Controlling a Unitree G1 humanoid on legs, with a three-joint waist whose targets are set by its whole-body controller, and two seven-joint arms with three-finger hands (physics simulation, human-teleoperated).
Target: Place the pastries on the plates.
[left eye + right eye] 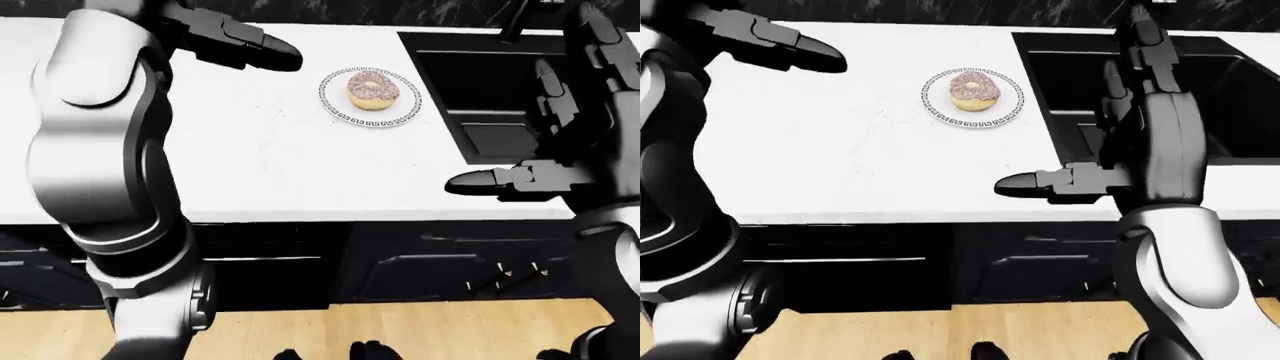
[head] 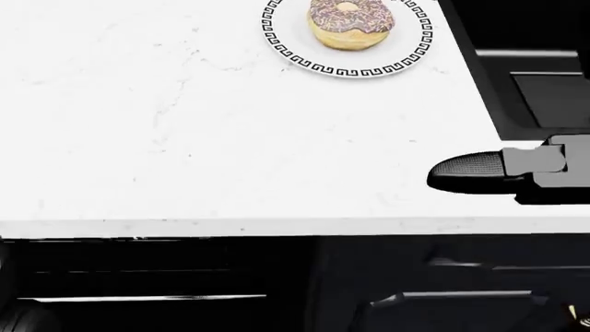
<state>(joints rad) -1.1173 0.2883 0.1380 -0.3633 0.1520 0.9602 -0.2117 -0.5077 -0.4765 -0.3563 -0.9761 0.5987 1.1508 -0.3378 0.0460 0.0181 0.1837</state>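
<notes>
While the donut (image 1: 373,88) lies on the plate (image 1: 399,117), we see our left hand (image 1: 238,43) unclenched and empty just left of it, farther back than the right hand (image 1: 1060,182), also holding nothing.

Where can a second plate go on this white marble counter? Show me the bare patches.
The widest free patch of the white marble counter lies left of and below the Greek-key-rimmed plate, down to the counter's near edge. The plate itself holds the sprinkled chocolate donut. It is tighter on the right: the black sink borders there, and the right hand hovers over that corner.
</notes>
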